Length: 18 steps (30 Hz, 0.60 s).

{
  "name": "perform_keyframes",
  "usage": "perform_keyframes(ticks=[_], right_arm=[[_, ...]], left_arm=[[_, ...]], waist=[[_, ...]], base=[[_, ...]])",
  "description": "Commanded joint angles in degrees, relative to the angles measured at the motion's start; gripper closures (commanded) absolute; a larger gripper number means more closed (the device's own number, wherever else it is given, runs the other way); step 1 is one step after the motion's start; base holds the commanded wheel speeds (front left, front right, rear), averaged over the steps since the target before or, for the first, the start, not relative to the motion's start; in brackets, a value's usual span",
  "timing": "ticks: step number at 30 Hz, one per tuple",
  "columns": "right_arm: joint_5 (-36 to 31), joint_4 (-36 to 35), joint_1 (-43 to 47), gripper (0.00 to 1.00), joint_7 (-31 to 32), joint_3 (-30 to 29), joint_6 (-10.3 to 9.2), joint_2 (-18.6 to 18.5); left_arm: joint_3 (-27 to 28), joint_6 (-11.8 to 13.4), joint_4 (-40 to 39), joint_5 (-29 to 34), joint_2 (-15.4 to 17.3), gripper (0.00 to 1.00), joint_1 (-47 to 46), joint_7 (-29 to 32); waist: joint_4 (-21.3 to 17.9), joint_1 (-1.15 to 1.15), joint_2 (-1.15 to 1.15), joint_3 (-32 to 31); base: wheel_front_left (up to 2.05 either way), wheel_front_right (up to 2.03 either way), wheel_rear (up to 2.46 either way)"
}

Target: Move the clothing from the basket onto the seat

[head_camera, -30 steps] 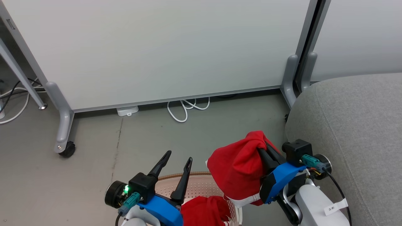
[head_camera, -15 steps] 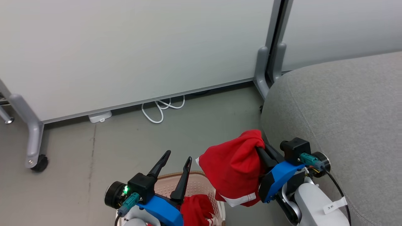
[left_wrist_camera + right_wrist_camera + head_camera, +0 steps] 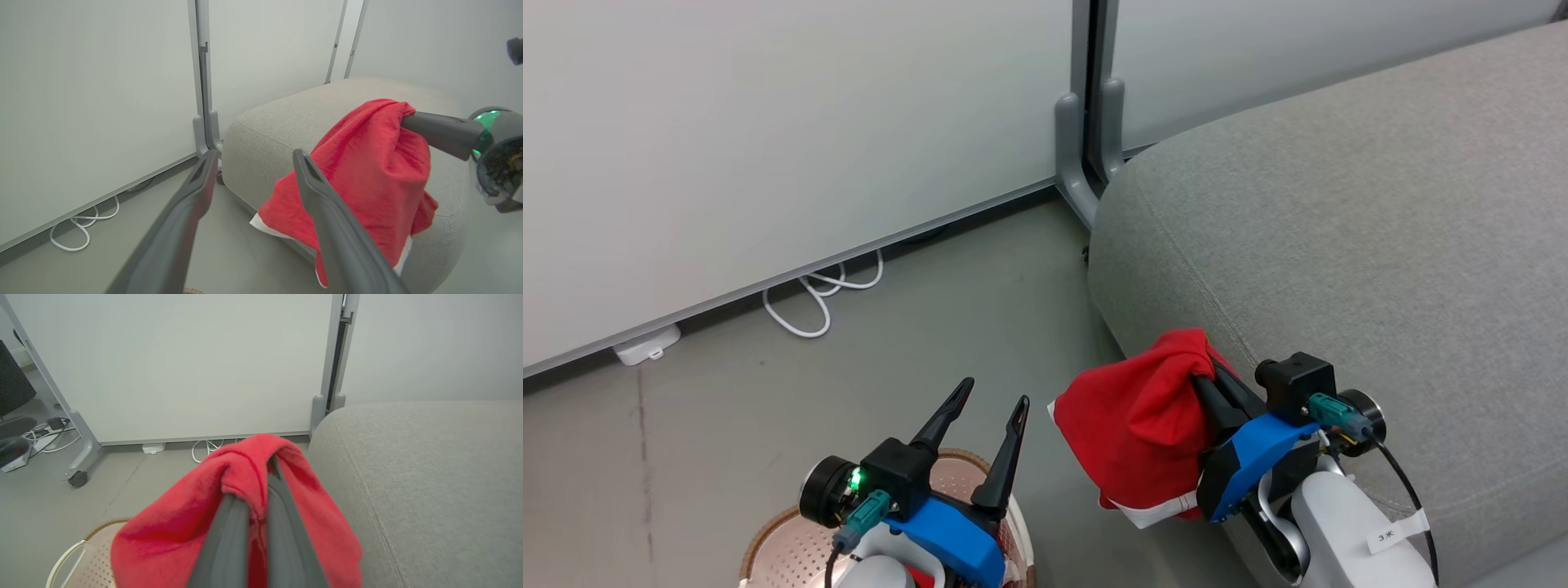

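**A:** So where was everything?

**B:** The large light grey fabric sofa cushion [image 3: 1339,204] took up the right side. The cream perforated plastic basket [image 3: 768,545] with its brown rim sat on the floor [image 3: 931,327], lower left.

**A:** And the bright red garment [image 3: 1143,425] with white trim?

**B:** It dangled from the right gripper [image 3: 1207,382], fingers pinched tight on it, just beside the cushion's edge. The left gripper [image 3: 995,390] was spread wide above the basket, holding nothing.

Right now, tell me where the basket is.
Head view, bottom left: the basket sits on the floor below the left pincer, left of the seat.
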Motion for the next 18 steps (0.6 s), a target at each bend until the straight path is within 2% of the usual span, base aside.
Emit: perform_keyframes(ticks=[1, 10, 18], right_arm=[[0.2, -0.2, 0.1, 1.00, -0.4, 0.0, 0.03, -0.2], [1.4, -0.1, -0.3, 1.00, -0.9, 1.1, 0.03, -0.2], [2.1, 0.4, -0.5, 1.00, -1.4, 1.5, 0.03, -0.2]], left_arm=[[-0.1, -0.1, 0.0, -0.1, 0.4, 0.00, -1.2, -0.2], [0.1, -0.1, -0.1, -0.1, 0.8, 0.00, -1.1, -0.2], [0.1, -0.2, 0.0, 0.0, 1.1, 0.00, -1.3, -0.2]], waist=[[-2.4, 0.00, 0.00, 0.7], [-7.2, 0.00, 0.00, 1.0], [-9.5, 0.00, 0.00, 1.2]], base=[[0.00, 0.00, 0.00], [0.00, 0.00, 0.00], [0.00, 0.00, 0.00]])
